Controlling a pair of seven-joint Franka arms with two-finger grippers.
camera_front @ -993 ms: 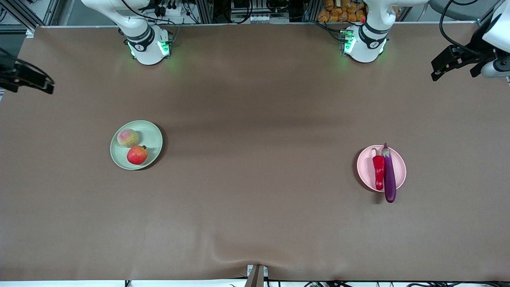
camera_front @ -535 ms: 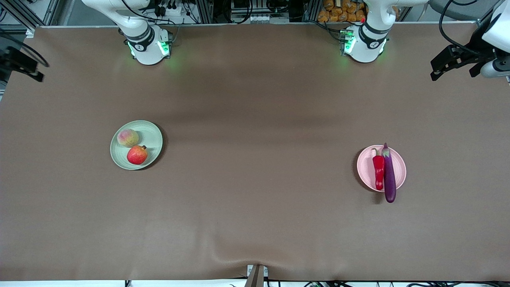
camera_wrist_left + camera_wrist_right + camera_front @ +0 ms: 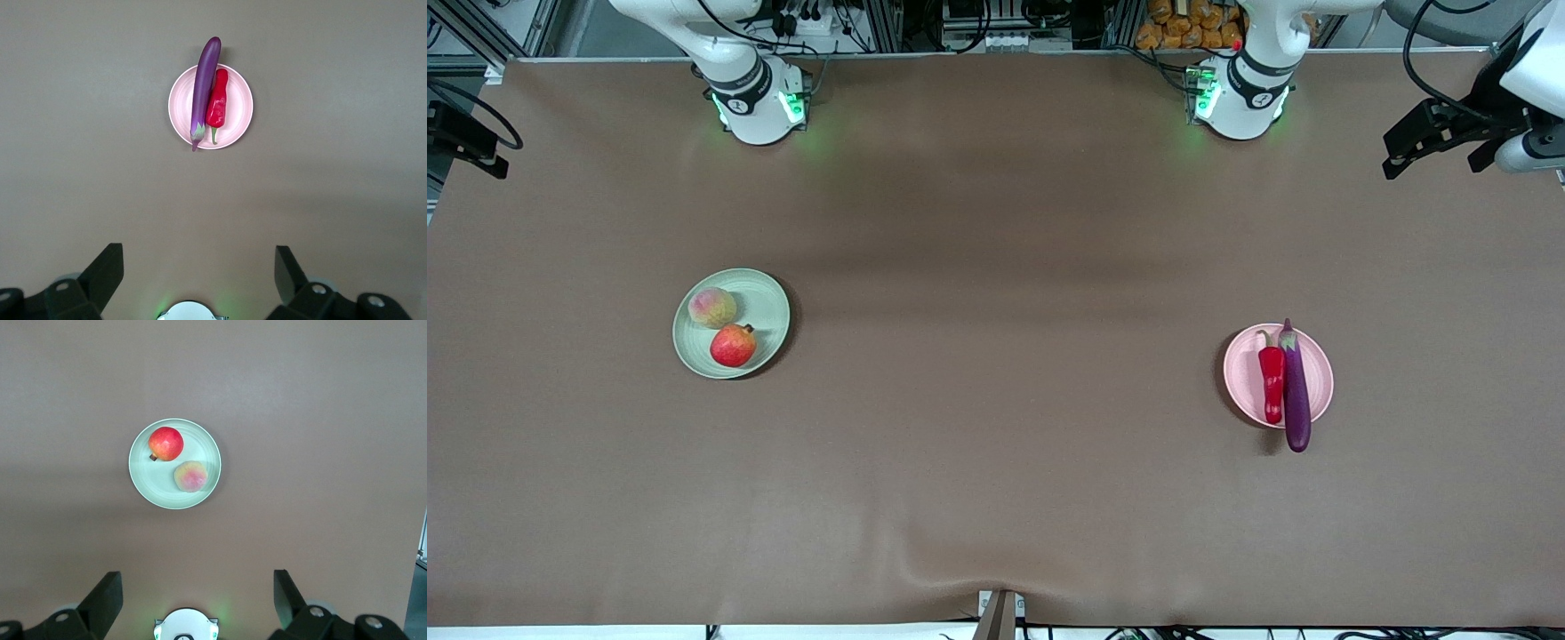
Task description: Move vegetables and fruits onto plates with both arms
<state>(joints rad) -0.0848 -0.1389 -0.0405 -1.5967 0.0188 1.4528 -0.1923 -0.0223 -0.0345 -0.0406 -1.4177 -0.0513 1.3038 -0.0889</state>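
Note:
A pale green plate (image 3: pixel 771 307) toward the right arm's end holds a yellowish-pink peach (image 3: pixel 711 308) and a red pomegranate (image 3: pixel 733 346). A pale pink plate (image 3: pixel 1240 369) toward the left arm's end carries a red chili (image 3: pixel 1271 384) and a purple eggplant (image 3: pixel 1295 396), whose tip overhangs the rim. My left gripper (image 3: pixel 1434 144) hangs high over its end of the table, open and empty (image 3: pixel 199 263), with the pink plate (image 3: pixel 241 107), eggplant (image 3: pixel 203 83) and chili (image 3: pixel 217 107) far below. My right gripper (image 3: pixel 467 142) is likewise raised and open (image 3: pixel 197 587) above the green plate (image 3: pixel 150 485), pomegranate (image 3: pixel 165 443) and peach (image 3: pixel 191 477).
A brown cloth (image 3: pixel 996 267) covers the table, with a ripple (image 3: pixel 960 569) near the front edge by a small bracket (image 3: pixel 1000 613). The right arm's base (image 3: pixel 760 102) and the left arm's base (image 3: pixel 1236 98) glow green at the back edge.
The right gripper has drawn upward and outward toward its end of the table. The left gripper has barely moved. The food and plates have not moved.

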